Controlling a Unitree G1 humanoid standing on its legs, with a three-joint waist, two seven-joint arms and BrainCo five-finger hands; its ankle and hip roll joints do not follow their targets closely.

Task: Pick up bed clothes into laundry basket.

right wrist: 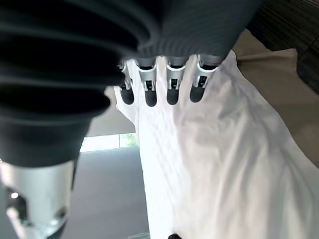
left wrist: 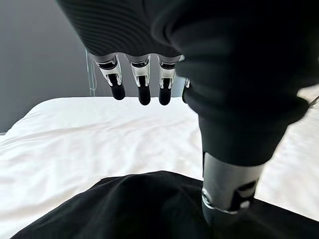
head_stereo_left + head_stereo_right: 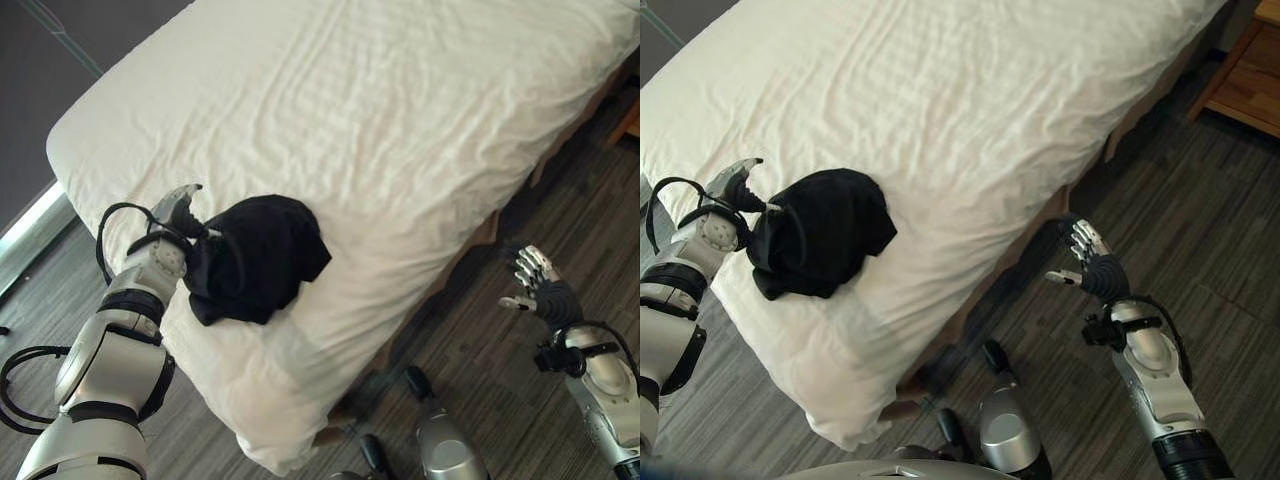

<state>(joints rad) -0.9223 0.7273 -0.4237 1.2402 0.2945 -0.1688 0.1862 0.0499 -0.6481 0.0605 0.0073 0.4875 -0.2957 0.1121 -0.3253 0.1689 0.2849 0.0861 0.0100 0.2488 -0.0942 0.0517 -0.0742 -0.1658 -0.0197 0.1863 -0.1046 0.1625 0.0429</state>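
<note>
A black garment (image 3: 257, 258) lies crumpled on the white bed (image 3: 400, 120), near its left near corner, close to the edge. No basket comes into any of my views.

My left hand (image 3: 180, 215) is at the garment's left side, touching it. In my left wrist view the fingers (image 2: 142, 84) hang straight above the cloth, apart from it, and the thumb (image 2: 227, 191) points down into the dark fabric, its tip pressed against it. The fingers do not curl round the cloth; the hand is spread, with nothing pinched between thumb and fingers that I can see.

My right hand (image 3: 1090, 265) hangs over the dark wood-grain floor (image 3: 1220, 220), to the right of the bed and well apart from the garment. Its fingers are relaxed and slightly spread, and it holds nothing. In my right wrist view those fingers (image 1: 172, 82) show in a loose row with the white sheet past them.

A wooden nightstand (image 3: 1245, 75) stands at the far right, beside the bed.
</note>
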